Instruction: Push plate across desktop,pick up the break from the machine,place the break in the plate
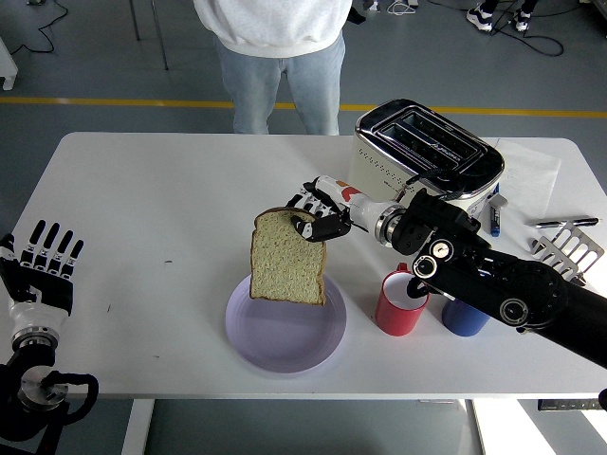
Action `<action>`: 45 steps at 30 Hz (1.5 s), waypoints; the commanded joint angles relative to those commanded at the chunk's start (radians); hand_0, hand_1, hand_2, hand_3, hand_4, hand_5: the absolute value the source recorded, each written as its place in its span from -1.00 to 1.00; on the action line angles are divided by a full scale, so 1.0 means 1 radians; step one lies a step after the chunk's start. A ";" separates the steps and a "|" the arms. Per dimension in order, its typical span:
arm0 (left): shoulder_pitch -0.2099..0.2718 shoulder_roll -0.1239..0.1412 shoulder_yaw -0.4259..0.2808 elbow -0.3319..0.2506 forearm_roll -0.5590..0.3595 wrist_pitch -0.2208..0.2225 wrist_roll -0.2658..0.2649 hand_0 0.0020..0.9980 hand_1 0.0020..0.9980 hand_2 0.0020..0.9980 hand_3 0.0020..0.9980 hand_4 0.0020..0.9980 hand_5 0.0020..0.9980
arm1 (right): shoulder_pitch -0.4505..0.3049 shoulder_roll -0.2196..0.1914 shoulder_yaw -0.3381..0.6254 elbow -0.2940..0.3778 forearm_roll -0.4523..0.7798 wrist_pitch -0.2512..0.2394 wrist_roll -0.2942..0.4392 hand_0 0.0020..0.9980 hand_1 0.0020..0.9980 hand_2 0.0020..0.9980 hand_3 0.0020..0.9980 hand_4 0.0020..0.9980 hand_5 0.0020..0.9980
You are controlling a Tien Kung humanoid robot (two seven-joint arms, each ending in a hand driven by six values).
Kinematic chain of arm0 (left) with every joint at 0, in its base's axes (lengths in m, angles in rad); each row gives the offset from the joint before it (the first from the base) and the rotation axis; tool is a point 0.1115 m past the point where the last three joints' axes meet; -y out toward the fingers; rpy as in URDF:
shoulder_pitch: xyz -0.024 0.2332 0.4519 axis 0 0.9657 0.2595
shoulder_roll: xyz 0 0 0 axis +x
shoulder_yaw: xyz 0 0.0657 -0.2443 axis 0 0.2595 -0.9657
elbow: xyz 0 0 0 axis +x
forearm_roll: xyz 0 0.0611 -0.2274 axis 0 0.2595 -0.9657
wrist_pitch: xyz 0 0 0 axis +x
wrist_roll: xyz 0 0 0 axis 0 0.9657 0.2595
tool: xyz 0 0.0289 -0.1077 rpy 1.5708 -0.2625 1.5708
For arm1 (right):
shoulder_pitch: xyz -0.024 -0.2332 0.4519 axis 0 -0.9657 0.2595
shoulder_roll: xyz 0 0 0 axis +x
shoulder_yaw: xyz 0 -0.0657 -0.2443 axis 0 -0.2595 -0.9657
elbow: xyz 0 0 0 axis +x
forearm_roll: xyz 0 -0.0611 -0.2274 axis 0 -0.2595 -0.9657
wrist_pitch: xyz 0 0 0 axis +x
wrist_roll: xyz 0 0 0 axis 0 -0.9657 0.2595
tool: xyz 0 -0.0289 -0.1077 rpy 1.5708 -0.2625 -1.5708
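My right hand is shut on the top edge of a slice of brown bread and holds it upright. The slice hangs just above the far part of a lilac plate near the table's front edge. The cream and chrome toaster stands at the back right, its slots empty, behind my right forearm. My left hand rests at the left edge of the table with its fingers spread and holds nothing.
A red mug and a blue mug stand right of the plate, under my right forearm. Metal tongs and a pen lie at the right edge. A person stands behind the table.
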 joint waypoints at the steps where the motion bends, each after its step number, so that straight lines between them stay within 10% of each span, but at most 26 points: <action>1: 0.001 0.000 0.000 0.001 0.000 0.000 0.000 0.47 0.53 0.58 0.46 0.16 1.00 | -0.003 0.003 -0.006 -0.004 0.009 0.005 -0.001 -0.56 -0.35 -0.22 -0.15 -0.42 -0.95; 38: 0.016 0.000 0.010 -0.001 0.006 0.031 0.011 0.47 0.52 0.59 0.46 0.16 1.00 | -0.051 0.095 -0.134 -0.240 -0.048 -0.006 0.222 -0.19 0.01 0.06 0.04 -0.24 -0.80; 39: 0.017 0.000 0.010 -0.001 0.005 0.034 0.012 0.47 0.53 0.59 0.46 0.15 1.00 | -0.051 0.098 -0.131 -0.245 -0.072 -0.011 0.230 0.11 0.26 0.17 0.15 0.21 -0.54; 44: 0.012 0.000 0.013 -0.002 0.001 0.036 0.010 0.47 0.53 0.59 0.46 0.15 1.00 | -0.050 0.100 -0.118 -0.260 -0.129 0.003 0.247 0.11 0.26 0.17 0.15 0.21 -0.54; 45: 0.011 0.000 0.013 -0.003 0.001 0.036 0.010 0.47 0.52 0.59 0.45 0.13 1.00 | -0.049 0.099 -0.117 -0.262 -0.134 0.011 0.248 0.60 0.59 0.52 0.40 0.44 -0.32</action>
